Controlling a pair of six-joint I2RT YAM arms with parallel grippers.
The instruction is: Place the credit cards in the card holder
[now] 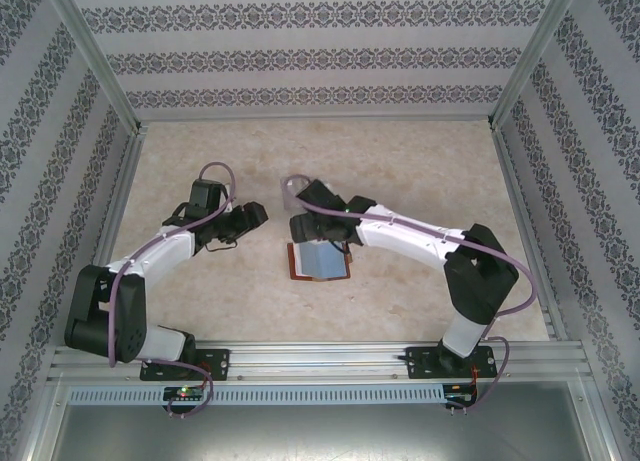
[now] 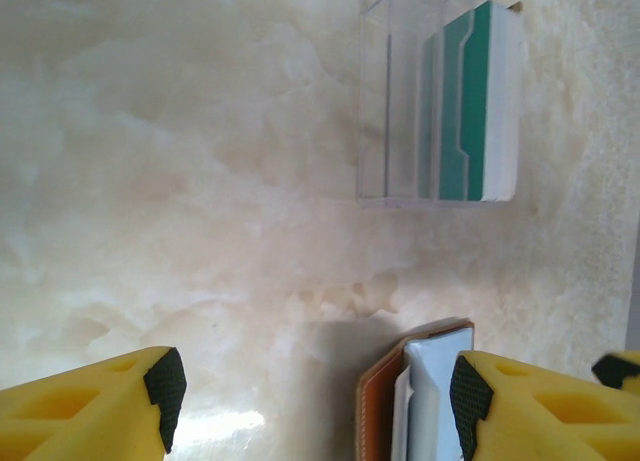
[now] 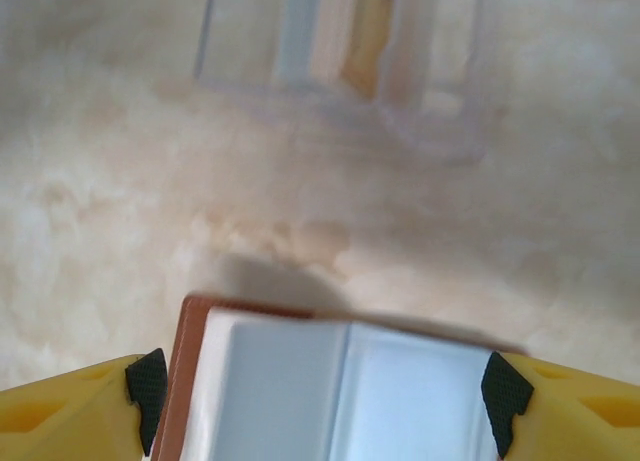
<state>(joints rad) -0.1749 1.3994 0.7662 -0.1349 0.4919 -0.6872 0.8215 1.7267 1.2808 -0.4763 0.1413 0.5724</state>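
My right claw (image 3: 326,386) is spread wide and empty, straddling the open card holder (image 3: 270,381), whose long axis runs left to right at bottom centre. The credit cards (image 3: 362,36) stand in a clear case (image 3: 440,91) straight ahead, top centre. My left claw (image 2: 315,401), also open and empty, sits off to the holder's side.

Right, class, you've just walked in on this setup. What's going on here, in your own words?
Two robot arms work over a marbled table. The brown card holder lies open on it, pale blue showing inside. The right gripper hovers over it, open, fingers straddling it. The left gripper, also open, sits beside the holder with nothing in it. The credit cards stand upright in a clear case nearby, not yet moved.
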